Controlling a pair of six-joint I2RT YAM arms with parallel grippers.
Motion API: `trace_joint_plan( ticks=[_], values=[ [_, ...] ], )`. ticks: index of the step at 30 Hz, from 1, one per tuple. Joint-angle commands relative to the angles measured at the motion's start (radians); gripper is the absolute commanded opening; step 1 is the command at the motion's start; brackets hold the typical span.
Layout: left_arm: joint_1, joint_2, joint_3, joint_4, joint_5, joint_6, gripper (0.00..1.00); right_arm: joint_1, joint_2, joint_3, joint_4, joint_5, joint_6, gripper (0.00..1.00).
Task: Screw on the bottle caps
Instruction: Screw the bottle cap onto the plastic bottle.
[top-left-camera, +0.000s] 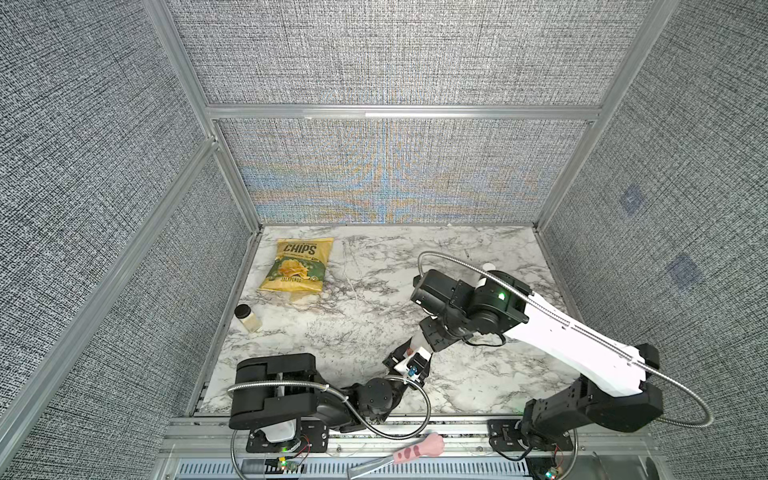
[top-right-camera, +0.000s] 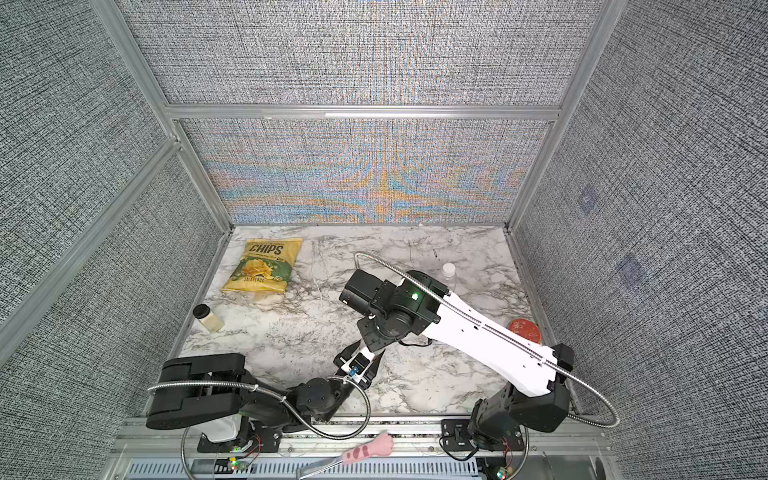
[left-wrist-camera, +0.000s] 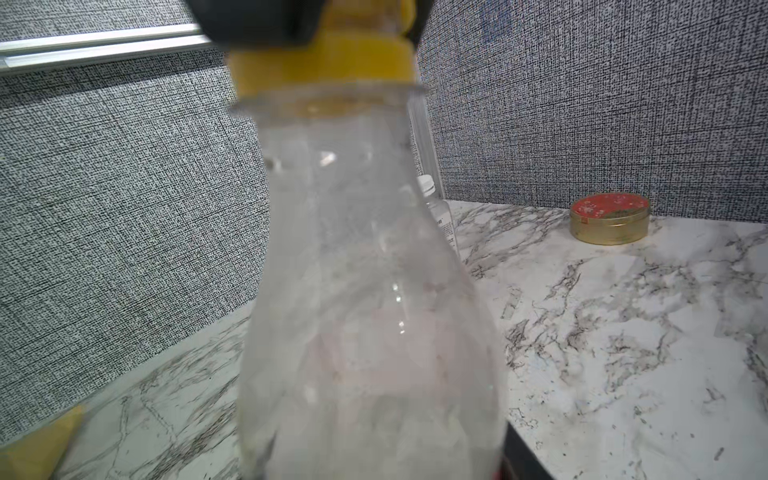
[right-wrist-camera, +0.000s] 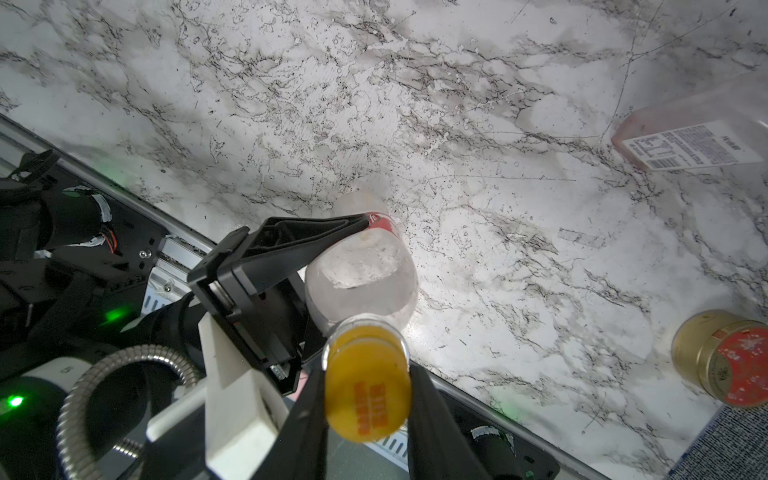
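2 claws on 1 bottle, near middle of the marble worktop (top-left-camera: 374, 291).
The tall round bottle (left-wrist-camera: 365, 291) is held there, its labelled body pinched by the left claw (right-wrist-camera: 349, 266), jaws part-way closed; the squarish pink bottle (right-wrist-camera: 698, 137) stands far right with the white cap (left-wrist-camera: 426, 185) on its neck. The right claw (right-wrist-camera: 368, 409), jaws narrow, clamps the orange-yellow cap (left-wrist-camera: 324, 62) sitting on the round bottle's neck.

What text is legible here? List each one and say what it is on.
"CHIPS": chips bag.
"JALAPENOS": same bag, lower down.
Red print on the orange-yellow cap: too blurred to read.
White label on the pink-tinted bottle: too small.
Red lid of the tin: unreadable.
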Motion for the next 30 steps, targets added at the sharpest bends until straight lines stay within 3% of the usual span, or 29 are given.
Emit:
trace_joint_plan(
  ticks=[1, 7, 12, 18, 24, 30],
  values=[
    [-0.009, -0.001, 0.003, 0.203, 0.028, 0.028, 0.54, -0.006, -0.004, 0.003, 0.010, 0.023, 0.016, 0.34],
    [-0.003, -0.014, -0.095, 0.203, 0.139, 0.059, 0.54, 0.007, -0.034, 0.041, -0.037, -0.070, -0.107, 0.58],
    [0.009, -0.066, -0.195, 0.203, 0.258, 0.045, 0.54, 0.031, -0.053, 0.082, -0.116, -0.083, -0.198, 0.67],
    [0.038, -0.147, -0.284, 0.203, 0.451, 0.001, 0.54, 0.151, -0.045, 0.085, -0.104, -0.207, -0.335, 0.70],
    [0.047, -0.175, -0.337, 0.202, 0.589, -0.011, 0.55, 0.180, -0.053, 0.049, -0.079, -0.163, -0.390, 0.70],
    [0.059, -0.218, -0.356, 0.181, 0.681, -0.026, 0.56, 0.293, -0.022, 0.051, -0.044, -0.110, -0.422, 0.67]
  ],
)
